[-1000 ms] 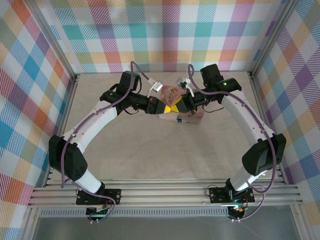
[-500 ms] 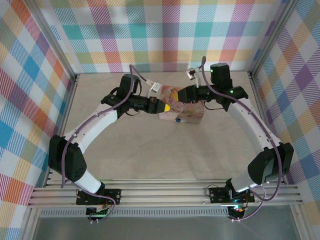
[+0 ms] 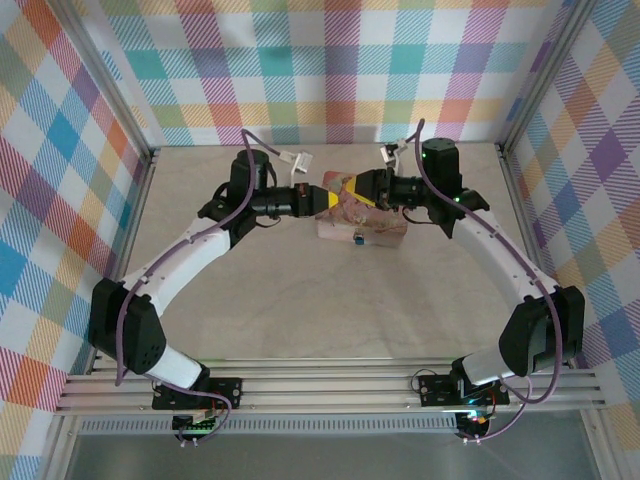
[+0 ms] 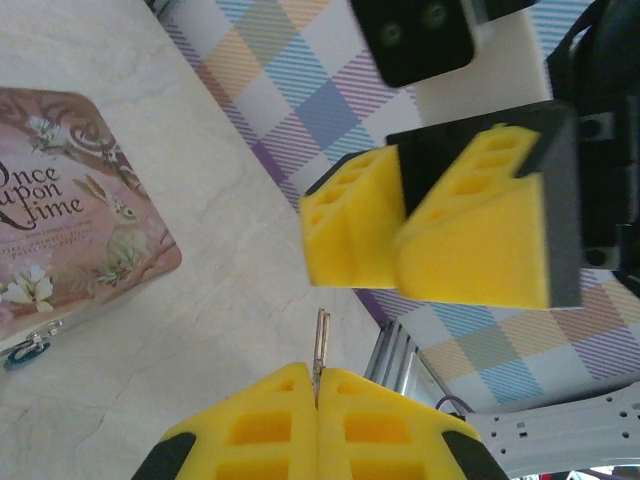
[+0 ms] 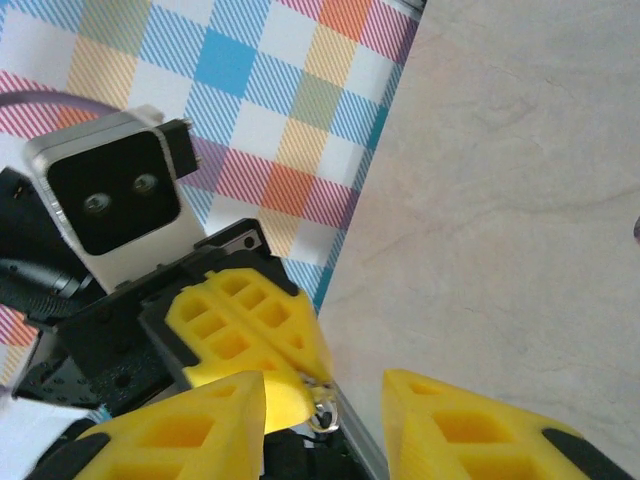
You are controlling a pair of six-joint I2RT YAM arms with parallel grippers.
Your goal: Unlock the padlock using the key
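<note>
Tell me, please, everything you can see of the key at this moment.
The key is a small, thin piece of silvery metal, pinched between the shut yellow fingers of the left gripper. From the left wrist it is seen edge-on, a short stretch sticking out past the fingertips. It is held in the air, apart from the padlock, facing the open right gripper, which does not touch it.

**One title legible, on the box lid**

In the left wrist view, the lid of the pink box (image 4: 90,240) carries ornate dark script beside a drawn hare. It reads "Once", "upon" and "ime", and the picture's left edge crops the start of each line. In the top view the lettering is too small to read. The padlock (image 4: 22,353) at the box's edge is too blurred to show any marking.
</note>
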